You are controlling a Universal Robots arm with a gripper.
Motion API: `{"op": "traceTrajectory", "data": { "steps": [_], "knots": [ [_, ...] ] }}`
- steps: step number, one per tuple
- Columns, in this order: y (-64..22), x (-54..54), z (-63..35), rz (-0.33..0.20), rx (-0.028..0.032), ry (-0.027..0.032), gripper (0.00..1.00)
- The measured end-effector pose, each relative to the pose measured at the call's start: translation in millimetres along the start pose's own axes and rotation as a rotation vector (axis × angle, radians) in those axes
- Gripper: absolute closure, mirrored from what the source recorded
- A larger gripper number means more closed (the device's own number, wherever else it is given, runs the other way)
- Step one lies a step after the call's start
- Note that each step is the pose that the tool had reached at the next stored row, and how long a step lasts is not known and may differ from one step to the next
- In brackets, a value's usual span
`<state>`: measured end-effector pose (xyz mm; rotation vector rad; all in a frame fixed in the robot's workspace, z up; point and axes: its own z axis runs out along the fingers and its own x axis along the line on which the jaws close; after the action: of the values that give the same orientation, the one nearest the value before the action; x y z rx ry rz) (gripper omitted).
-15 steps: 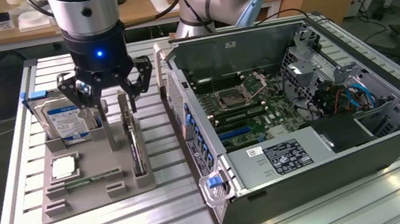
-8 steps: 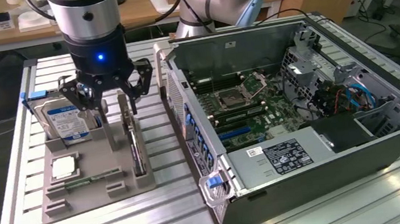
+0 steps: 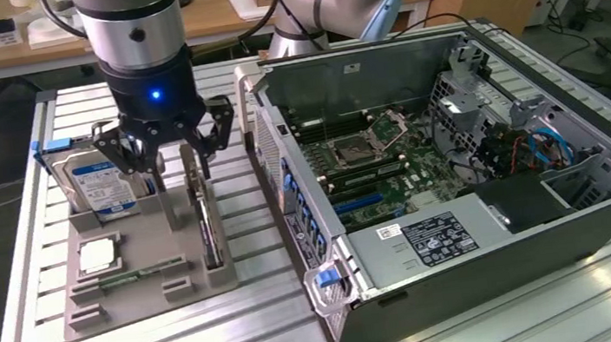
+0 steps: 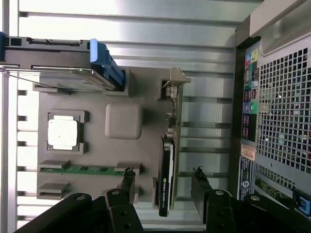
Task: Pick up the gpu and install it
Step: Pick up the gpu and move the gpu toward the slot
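1. My gripper (image 3: 178, 159) hangs released, jaws wide, holding nothing.
2. The gpu (image 4: 166, 179) stands on edge below me, between my fingers (image 4: 127, 187), with a gap on each side.
3. The computer case (image 3: 456, 161) wall is near one finger.

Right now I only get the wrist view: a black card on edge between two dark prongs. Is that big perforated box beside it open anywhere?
Observer: Yes. The computer case lies on its side, panel off, motherboard facing up.
Operator: And the silver slab with the blue clip?
Observer: A hard drive standing upright in the grey tray; its broad face carries a blue-white label.
Operator: Are the prongs lifting the card?
Observer: No. The tool hangs open from a vertical arm over the gpu, which sits in its tray slot.
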<state>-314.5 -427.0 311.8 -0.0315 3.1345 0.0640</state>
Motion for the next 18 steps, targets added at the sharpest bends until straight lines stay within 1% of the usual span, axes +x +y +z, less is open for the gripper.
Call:
{"op": "traceTrajectory", "data": {
  "steps": [4,5,18],
  "knots": [
    [-0.4,0.0,3.3,0.000,0.0000,0.0001,0.41],
    [-0.7,0.0,6.4,0.000,0.0000,0.0000,0.41],
    [-2.2,0.1,15.3,0.000,0.0000,0.0000,0.41]
  ]
}}
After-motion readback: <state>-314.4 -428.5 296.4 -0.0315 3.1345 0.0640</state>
